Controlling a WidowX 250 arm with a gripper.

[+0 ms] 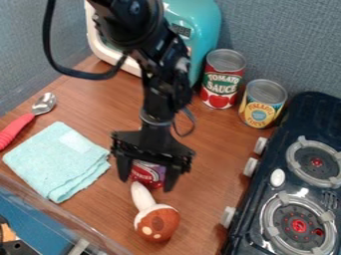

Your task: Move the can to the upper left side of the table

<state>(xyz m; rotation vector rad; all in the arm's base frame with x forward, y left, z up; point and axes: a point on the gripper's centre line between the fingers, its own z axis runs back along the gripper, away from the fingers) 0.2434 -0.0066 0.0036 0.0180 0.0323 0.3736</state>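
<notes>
Arm (157, 99) is coming into my view from the far edge, a little left of the middle, and is bending down toward the table (216, 149), its lower part standing nearly upright. A black cable (86, 76) is looping out on its left. At the lower end, the gripper (146, 185) is hanging over the middle of the table, pointing down and slightly tilted, and I am seeing the can (148, 173) with the red and purple label right at it, partly hidden. I cannot tell whether the gripper is holding the can or only surrounding it. On the near side, a toy mushroom (157, 223) is lying with its pale stem pointing at the can, very close to it. To the left, a folded light-blue cloth (57, 160) is lying near the gripper, and farther left a spoon (15, 130) is resting with its red handle toward the near edge. At the far side, a turquoise appliance (202, 30) is standing behind the arm, with a red-labelled can (222, 79) just beside it and a yellow-labelled can (262, 105) to the right of that. Along the right edge, a dark toy stove (313, 119) is sitting, its pale knobs facing the table.
</notes>
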